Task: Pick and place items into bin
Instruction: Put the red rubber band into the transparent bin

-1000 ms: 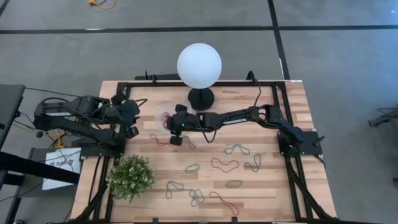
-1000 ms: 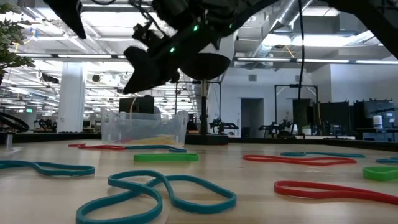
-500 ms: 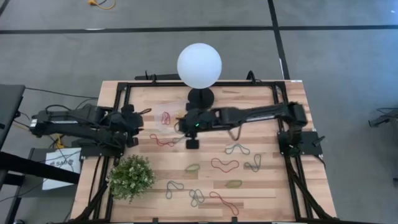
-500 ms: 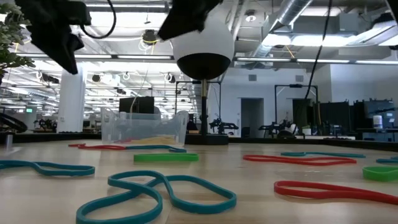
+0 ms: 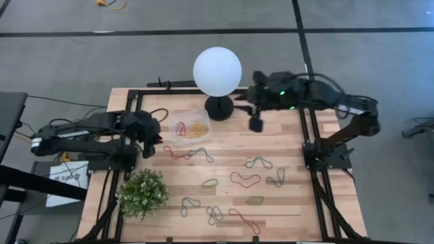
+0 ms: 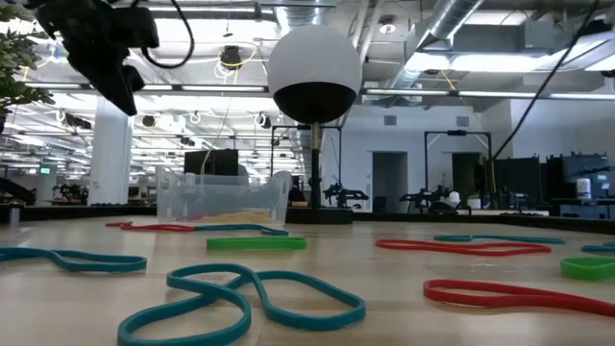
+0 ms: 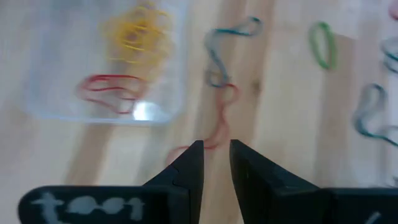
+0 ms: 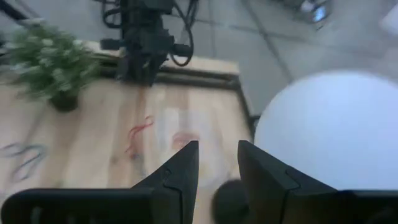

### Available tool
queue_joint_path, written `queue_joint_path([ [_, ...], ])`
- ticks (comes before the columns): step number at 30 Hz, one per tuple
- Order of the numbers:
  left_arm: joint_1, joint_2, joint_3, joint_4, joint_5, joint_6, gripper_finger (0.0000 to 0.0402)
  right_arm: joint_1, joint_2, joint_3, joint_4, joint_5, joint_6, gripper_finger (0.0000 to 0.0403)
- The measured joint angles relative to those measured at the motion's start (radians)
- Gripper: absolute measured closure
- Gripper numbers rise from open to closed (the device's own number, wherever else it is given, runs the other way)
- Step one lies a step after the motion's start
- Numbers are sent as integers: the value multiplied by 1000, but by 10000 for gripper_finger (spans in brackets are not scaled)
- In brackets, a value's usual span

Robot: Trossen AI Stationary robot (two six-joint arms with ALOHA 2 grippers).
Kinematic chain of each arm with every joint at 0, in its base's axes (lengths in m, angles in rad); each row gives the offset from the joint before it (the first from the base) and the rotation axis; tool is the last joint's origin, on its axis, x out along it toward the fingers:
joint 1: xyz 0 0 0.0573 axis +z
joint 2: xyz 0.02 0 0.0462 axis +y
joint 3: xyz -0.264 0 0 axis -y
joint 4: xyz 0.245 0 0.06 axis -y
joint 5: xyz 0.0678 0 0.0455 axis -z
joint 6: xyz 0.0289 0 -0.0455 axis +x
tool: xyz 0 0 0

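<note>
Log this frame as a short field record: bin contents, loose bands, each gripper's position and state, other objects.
bin: clear tub left of lamp base, holding yellow bands and a red band
loose bands: scattered over table front and centre
left gripper: just left of bin, jaws slightly apart, empty
right gripper: right of lamp base, jaws slightly apart, empty
lamp: white globe, table rear
plant: front left
</note>
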Motion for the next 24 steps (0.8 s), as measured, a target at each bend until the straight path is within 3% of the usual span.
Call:
queue_joint_path([
  [3,11,54,0,0,10,4,336,-37,-35,-20,-113,-134,66,296],
  [7,-5,132,0,0,44,24,336,-39,-83,-170,-101,-255,79,296],
  [15,-68,275,0,0,73,33,336,-25,-137,-531,197,-254,181,296],
  [24,-106,454,0,13,33,24,336,27,-103,-724,507,-252,322,296],
])
